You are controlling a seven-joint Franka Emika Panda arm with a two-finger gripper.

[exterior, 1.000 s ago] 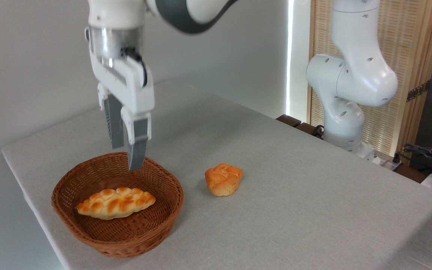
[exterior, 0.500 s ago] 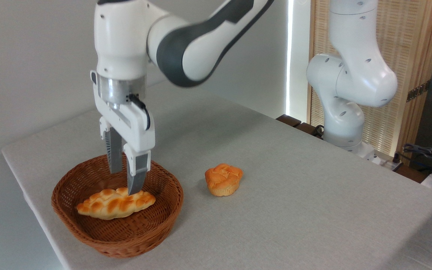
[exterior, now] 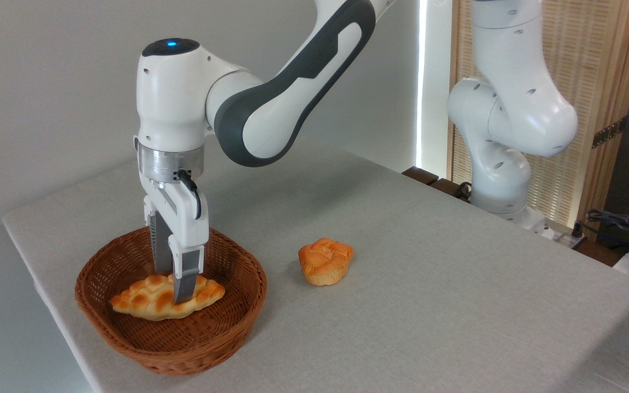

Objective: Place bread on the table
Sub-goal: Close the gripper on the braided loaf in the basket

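Observation:
The bread (exterior: 138, 299), a golden braided loaf with pointed ends, lies lengthwise in the bottom of a brown wicker basket (exterior: 129, 341) near the left end of the table (exterior: 413, 311). My gripper (exterior: 172, 287) points straight down into the basket and stands open. Its fingers straddle the loaf right of its middle: the near finger (exterior: 183, 286) crosses in front of the bread, and the far one drops behind it with its tip hidden. The loaf rests on the basket floor.
A round orange muffin-shaped bun (exterior: 325, 261) sits on the cloth to the right of the basket. The robot base (exterior: 503, 180) stands at the table's far right, with cables beside it. The table's left edge runs close to the basket.
The gripper has come down at a slant from above the basket rim until its fingers straddle the bread. The loaf and the bun have not moved.

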